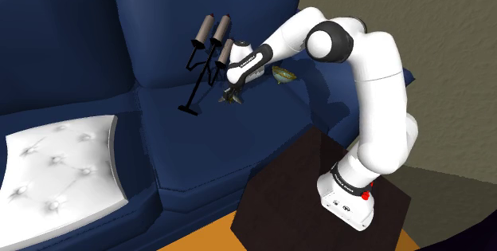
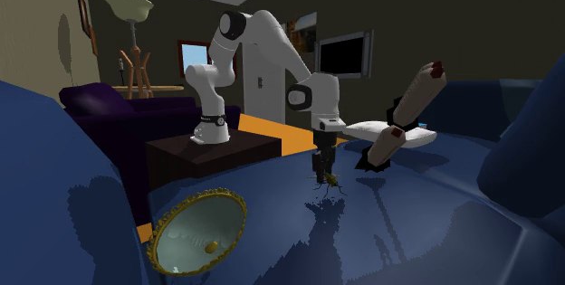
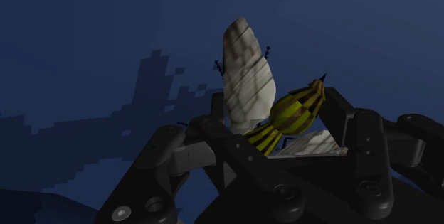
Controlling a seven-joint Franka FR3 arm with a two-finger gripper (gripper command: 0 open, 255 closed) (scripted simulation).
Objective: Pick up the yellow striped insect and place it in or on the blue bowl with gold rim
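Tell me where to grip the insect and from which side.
Grip the insect by its striped body, across the narrow width, coming straight down from above. It lies on the sofa seat, so only its top is free. The body is rounded, while the upright wing is thin. The gripper clasps it there.

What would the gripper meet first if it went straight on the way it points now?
The gripper points down: first the blue sofa seat, just under the yellow striped insect clasped in its fingers; depth is unclear.
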